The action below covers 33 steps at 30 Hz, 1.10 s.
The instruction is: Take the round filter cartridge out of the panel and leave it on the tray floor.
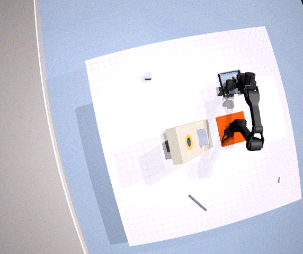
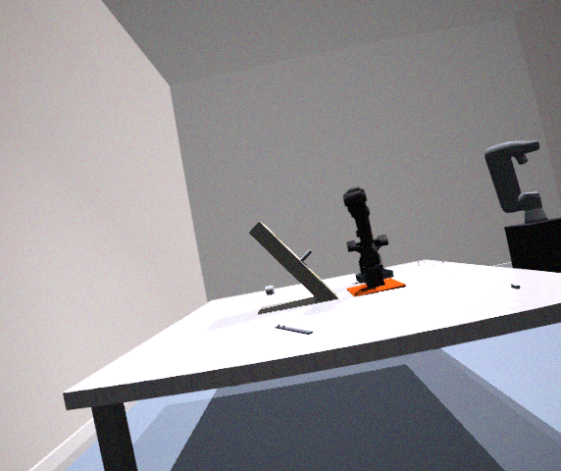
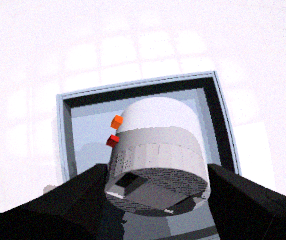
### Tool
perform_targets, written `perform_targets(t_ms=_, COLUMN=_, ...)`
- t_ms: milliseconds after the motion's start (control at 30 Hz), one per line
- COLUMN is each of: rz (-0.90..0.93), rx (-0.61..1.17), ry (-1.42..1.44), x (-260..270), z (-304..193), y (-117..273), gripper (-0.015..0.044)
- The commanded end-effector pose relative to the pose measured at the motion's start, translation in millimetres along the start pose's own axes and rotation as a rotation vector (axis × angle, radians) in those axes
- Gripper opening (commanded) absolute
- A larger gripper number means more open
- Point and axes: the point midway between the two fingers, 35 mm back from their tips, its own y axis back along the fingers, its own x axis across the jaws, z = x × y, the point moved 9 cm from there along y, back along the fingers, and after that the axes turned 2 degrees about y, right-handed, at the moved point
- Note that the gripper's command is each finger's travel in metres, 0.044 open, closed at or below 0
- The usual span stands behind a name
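The round filter cartridge [image 3: 158, 142] is pale grey-white, with an orange and a red tab on its side and dark slots on its near face. My gripper [image 3: 157, 173] [image 1: 234, 79] is shut on it, one black finger at each side. The blue-grey tray [image 3: 60, 130] [image 1: 228, 72] with dark inner walls lies behind the cartridge in the wrist view; the height between them cannot be told. The beige service panel [image 1: 173, 136] [image 2: 281, 257] leans tilted, with a yellow ring [image 1: 186, 136] around a dark, empty-looking opening. In the exterior view the arm hides the cartridge.
A grey-blue flap [image 1: 203, 137] [image 2: 305, 255] stands out from the panel's face. The arm's base stands on an orange plate [image 1: 232, 116] [image 2: 395, 285]. A small grey cylinder [image 1: 148, 76] [image 2: 269, 289], a grey bar [image 1: 197, 202] [image 2: 294, 329] and a small dark piece [image 1: 278, 179] [image 2: 515, 286] lie on the table.
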Motion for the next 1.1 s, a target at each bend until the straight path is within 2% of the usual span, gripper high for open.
perform_targets(t_ms=0, rz=-0.004, rx=-0.001, ry=-0.004, x=0, z=-7, y=-15, gripper=0.0)
perform_targets(t_ms=300, rz=-0.004, rx=-0.001, ry=-0.004, x=1, z=-28, y=-46, gripper=0.0)
perform_targets(t_ms=433, rz=-0.004, rx=-0.001, ry=-0.004, x=1, z=-30, y=-48, gripper=0.0)
perform_targets(t_ms=967, rz=0.0, rx=0.012, ry=-0.002, x=1, z=-29, y=-45, gripper=0.042)
perform_targets(t_ms=1000, rz=0.0, rx=0.012, ry=-0.002, x=1, z=-29, y=-45, gripper=0.044)
perform_targets(t_ms=1067, rz=0.0, rx=0.012, ry=-0.002, x=1, z=-29, y=-45, gripper=0.044)
